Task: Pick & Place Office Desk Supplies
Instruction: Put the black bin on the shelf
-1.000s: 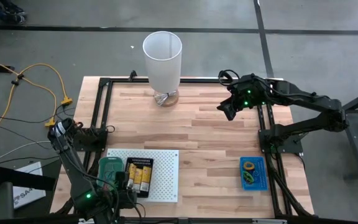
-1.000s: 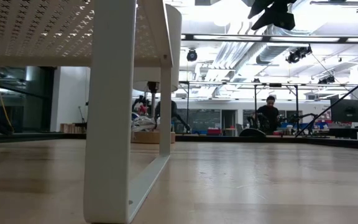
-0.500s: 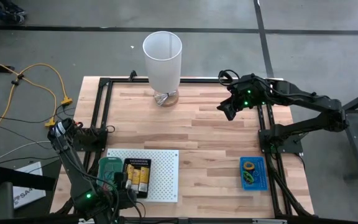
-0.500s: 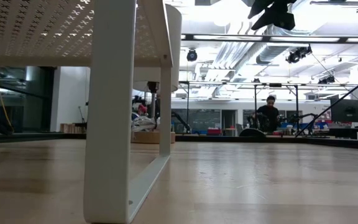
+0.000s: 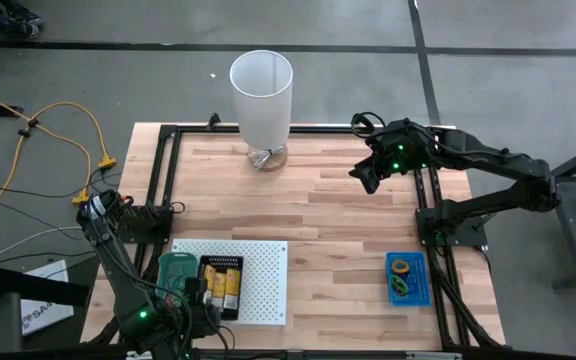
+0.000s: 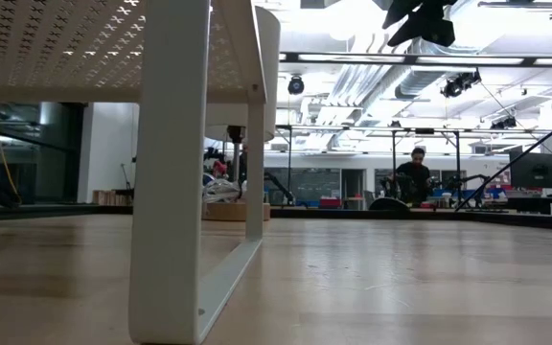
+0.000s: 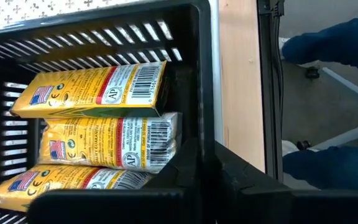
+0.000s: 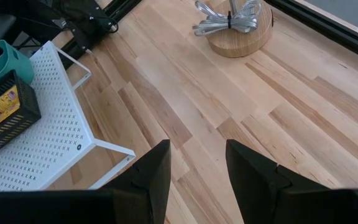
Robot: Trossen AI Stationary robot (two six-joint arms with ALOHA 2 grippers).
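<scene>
item: three yellow-orange printed packets [image 7: 98, 90], flat rectangular pouches with barcodes, stacked side by side in a black slotted plastic basket [image 5: 222, 283]. basket stands on the white perforated metal board [image 5: 258, 285] at the lower left of the overhead frame, on the pale wooden plank counter [image 5: 318, 220]. a teal plastic container [image 5: 176, 270] sits just beside the basket on its left.

long axis of the packets: in the overhead frame they run top to bottom, parallel to the basket's long sides.

left pincer [image 5: 196, 290]: low at the basket's left edge, lower left of the overhead frame. its wrist view looks straight into the basket with the packets just ahead; whether the fingers are spread or pressed together cannot be told, and no packet is visibly pinched.

right pincer [image 8: 194, 165]: hangs spread and holding nothing, upper right of centre in the overhead frame, well apart from the basket. packets lie down and to the left of it.

second lot: coloured ring-shaped loops [image 5: 400, 277], green and yellow-orange among them, on a small blue tray [image 5: 420, 290] at the lower right, below the right arm's base.

judgement: left arm is far nearer the packets; right arm is nearer the loops.

also present: tall white cylinder [image 5: 262, 97] at top centre; round wooden disc carrying a bundled silver cable [image 8: 232, 18] at its foot.
</scene>
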